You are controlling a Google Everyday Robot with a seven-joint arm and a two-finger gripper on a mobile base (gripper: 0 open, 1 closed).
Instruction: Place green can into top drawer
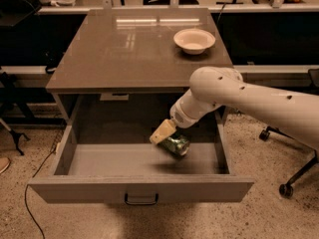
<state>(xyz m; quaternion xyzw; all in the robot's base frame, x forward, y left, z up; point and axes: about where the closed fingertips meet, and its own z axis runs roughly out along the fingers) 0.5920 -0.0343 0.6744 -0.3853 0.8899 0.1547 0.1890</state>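
The top drawer [139, 188] is pulled wide open below the grey-brown tabletop; its dark pull handle [141, 199] is at the centre of the front. My gripper [169, 137] reaches down into the right half of the drawer from the white arm [239, 96] on the right. It is open at the green can [175, 145], a small mottled green can lying tilted on the drawer floor. The cream finger [162, 132] covers the can's upper left side.
A cream round bowl [194, 40] sits on the tabletop [134, 49] at the back right. An office chair base with castors [286, 183] stands on the floor to the right. Dark cables and chair legs lie at the left.
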